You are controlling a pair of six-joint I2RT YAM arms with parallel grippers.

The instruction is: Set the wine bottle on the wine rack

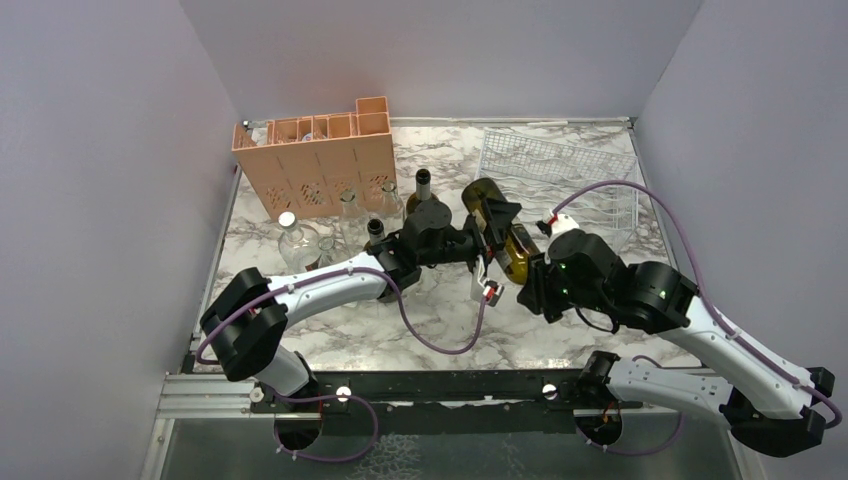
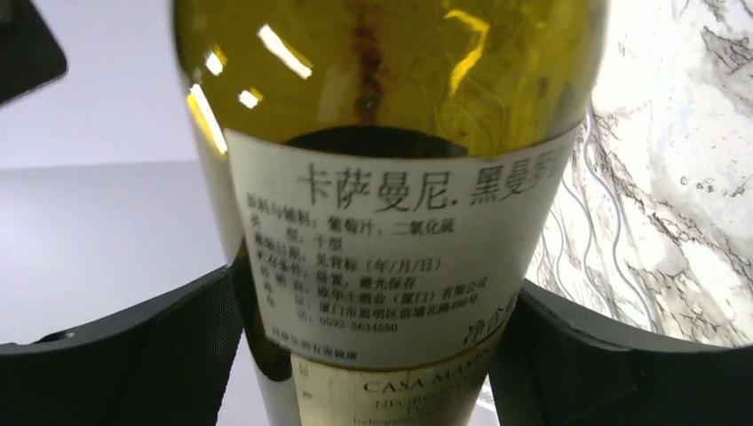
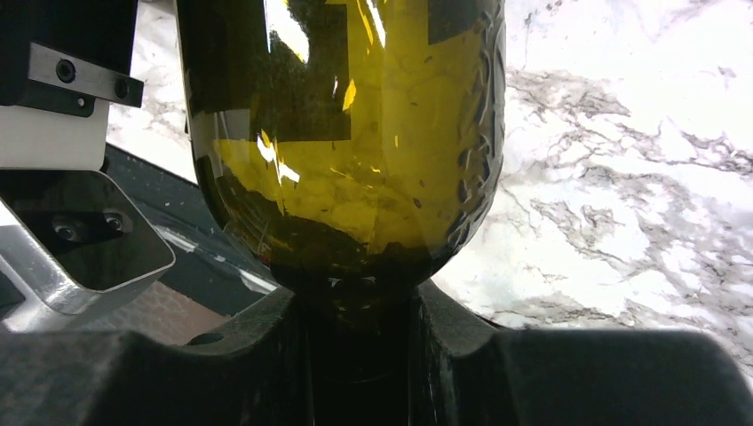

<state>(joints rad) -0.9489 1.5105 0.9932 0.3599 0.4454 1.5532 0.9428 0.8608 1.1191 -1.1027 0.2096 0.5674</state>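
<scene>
Olive-green glass wine bottle point(image 1: 484, 193) is clamped once: left end effector point(image 1: 493, 225) open around its labelled body, right end effector point(image 1: 527, 265) on its neck. The wine rack point(image 1: 560, 168) lies beyond both, apart.

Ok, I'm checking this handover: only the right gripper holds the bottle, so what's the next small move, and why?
Probably draw the left gripper away. It sits open around the bottle at its labelled body, while the right gripper looks closed on the neck. The rack lies at the back right, on the right arm's side, so backing off should free that arm to carry it over.
</scene>
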